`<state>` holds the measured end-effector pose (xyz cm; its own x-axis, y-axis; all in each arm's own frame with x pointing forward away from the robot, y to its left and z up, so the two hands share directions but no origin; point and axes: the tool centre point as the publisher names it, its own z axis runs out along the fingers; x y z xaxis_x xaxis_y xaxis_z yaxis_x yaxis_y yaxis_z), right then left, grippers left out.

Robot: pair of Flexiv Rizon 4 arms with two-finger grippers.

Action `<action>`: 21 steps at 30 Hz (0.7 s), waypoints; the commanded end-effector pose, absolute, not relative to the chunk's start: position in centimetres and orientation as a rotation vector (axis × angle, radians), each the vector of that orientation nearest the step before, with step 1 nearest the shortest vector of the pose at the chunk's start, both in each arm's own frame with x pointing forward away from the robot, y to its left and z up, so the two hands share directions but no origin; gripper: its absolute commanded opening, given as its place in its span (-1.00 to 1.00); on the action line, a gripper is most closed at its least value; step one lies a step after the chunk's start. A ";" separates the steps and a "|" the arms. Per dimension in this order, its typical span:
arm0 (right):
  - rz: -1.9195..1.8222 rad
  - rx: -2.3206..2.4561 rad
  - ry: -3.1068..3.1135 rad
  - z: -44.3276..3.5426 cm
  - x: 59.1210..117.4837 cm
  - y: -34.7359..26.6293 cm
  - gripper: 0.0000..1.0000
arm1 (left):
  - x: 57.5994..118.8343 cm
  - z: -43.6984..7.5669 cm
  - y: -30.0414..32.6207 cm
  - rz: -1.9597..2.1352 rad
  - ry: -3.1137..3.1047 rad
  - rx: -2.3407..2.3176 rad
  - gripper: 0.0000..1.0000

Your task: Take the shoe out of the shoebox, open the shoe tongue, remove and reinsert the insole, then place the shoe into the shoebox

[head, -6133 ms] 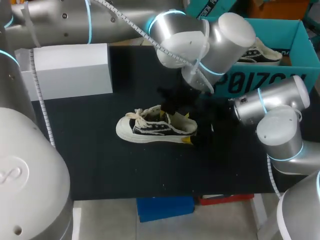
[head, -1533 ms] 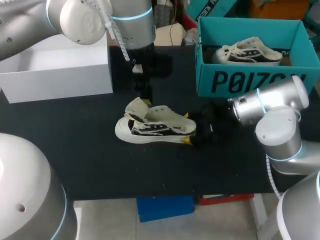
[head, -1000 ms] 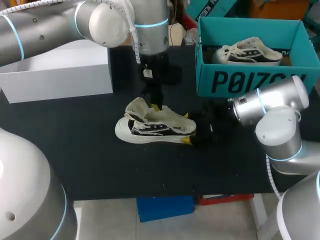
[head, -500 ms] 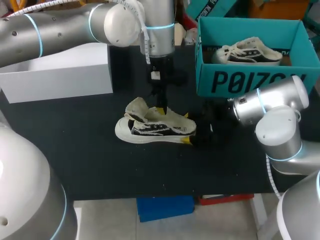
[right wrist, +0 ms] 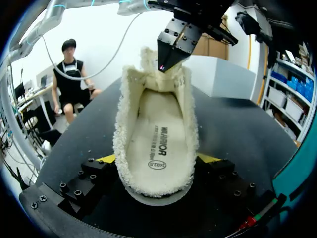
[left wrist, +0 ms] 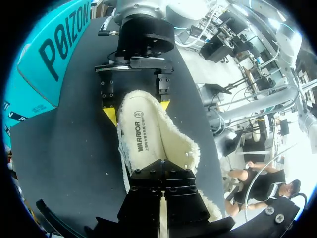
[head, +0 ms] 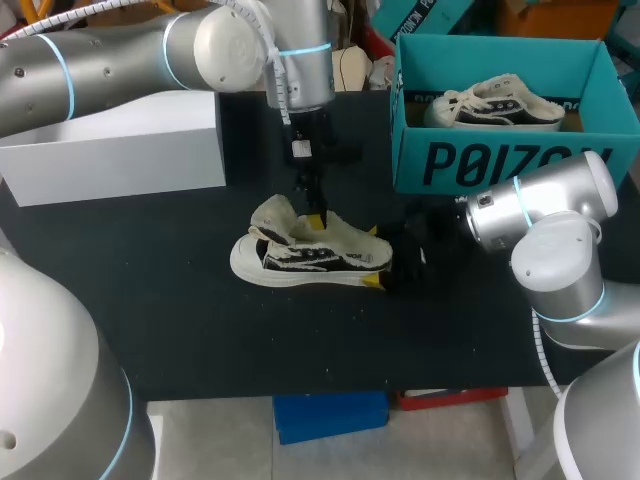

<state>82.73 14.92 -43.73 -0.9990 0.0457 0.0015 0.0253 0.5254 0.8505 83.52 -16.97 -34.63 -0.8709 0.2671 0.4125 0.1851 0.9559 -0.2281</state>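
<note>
A black and cream shoe (head: pixel 300 258) lies on its sole on the black table (head: pixel 200 320), toe to the left, its tongue folded forward. Its fleecy insole (left wrist: pixel 141 136) shows through the wide mouth. My right gripper (head: pixel 373 257) holds the heel, a yellow-tipped finger pressed on each side (right wrist: pixel 157 161). My left gripper (head: pixel 315 218) points steeply down with its fingers shut, their tip (right wrist: pixel 167 62) at the tongue end of the shoe's mouth (right wrist: pixel 156 134). In the left wrist view its black fingers (left wrist: pixel 162 171) are together over the insole, facing the right gripper (left wrist: pixel 137 109).
A teal shoebox (head: pixel 500 160) stands at the back right with a second shoe (head: pixel 495 103) inside. A white box (head: pixel 130 140) sits at the back left. My right arm's elbow (head: pixel 550 240) rests right of the shoe.
My left arm turned its shut gripper at the shoe's mouth, then edged slightly left. The tongue is folded forward. The right gripper and shoe stayed put.
</note>
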 end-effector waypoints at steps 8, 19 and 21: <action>1.518 0.065 2.727 -44.0 82.7 14.9 -1.00 | 82.9 -36.9 -17.6 0.257 -2.618 -0.326 -1.00; 1.518 0.065 2.727 -44.0 82.7 14.9 -1.00 | 81.4 -38.7 -19.3 0.247 -2.599 -0.341 -1.00; 1.518 0.065 2.727 -44.0 82.7 14.9 -1.00 | 81.0 -38.8 -19.4 0.232 -2.609 -0.338 -1.00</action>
